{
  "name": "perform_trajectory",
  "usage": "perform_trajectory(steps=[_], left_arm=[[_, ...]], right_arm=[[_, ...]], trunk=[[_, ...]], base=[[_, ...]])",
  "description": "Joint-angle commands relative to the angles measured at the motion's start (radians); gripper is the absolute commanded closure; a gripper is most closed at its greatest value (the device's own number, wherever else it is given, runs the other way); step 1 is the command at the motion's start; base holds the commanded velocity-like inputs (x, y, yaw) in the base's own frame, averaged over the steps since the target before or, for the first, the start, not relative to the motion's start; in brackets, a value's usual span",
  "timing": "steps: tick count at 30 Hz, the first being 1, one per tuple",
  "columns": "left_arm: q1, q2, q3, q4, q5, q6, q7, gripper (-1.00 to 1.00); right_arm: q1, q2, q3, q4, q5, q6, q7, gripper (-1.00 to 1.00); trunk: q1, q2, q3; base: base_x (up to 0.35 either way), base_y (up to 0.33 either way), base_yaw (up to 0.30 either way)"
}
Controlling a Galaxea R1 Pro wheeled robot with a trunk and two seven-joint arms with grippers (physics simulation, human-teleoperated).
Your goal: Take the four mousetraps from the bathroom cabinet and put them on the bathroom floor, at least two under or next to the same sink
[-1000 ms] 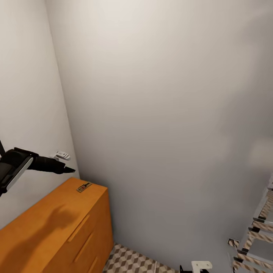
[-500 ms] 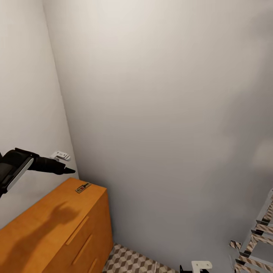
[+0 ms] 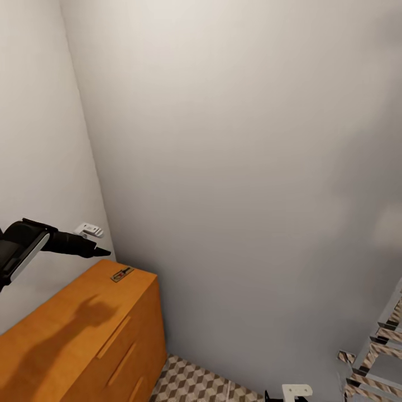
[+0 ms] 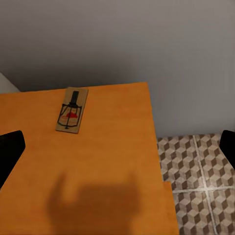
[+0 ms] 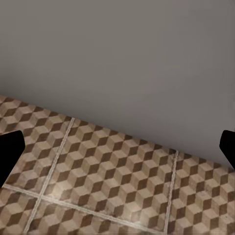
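Pale walls corner the cabinet (image 3: 84, 329), where one mousetrap (image 4: 72, 110) lies just ahead of and below your left pincer (image 4: 117, 147), fingers spread apart and empty. You're reaching: lower and straddle it.

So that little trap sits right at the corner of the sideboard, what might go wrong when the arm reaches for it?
Two risks stand out. The mousetrap lies flat near the back corner of the cabinet, close to both walls, so the left gripper hovering above has little room and might bump a wall. Being thin and flat, the trap may slide under open fingers instead of being pinched, possibly off the edge onto the bathroom floor.
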Motion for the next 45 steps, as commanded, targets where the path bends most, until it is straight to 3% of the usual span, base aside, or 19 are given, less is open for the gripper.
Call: perform_trajectory(steps=[1,12,45], left_arm=[[-0.001,0.001,-0.002,0.0,0.008,0.006,0.003,-1.0],[-0.001,0.001,-0.003,0.005,0.008,0.004,0.003,-1.0],[-0.001,0.001,-0.003,0.032,0.008,0.002,0.004,-1.0]], right_arm=[[0.0,0.0,0.009,0.0,-0.007,-0.002,-0.003,-1.0],[0.0,0.0,0.009,0.0,-0.007,-0.002,-0.003,-1.0],[0.0,0.0,0.009,0.0,-0.007,-0.002,-0.003,-1.0]], trunk=[[0.0,-0.001,-0.002],[0.0,-0.001,-0.012],[0.0,-0.001,-0.013]], base=[[0.0,0.0,0.0],[0.0,0.0,0.0],[0.052,0.043,0.0]])
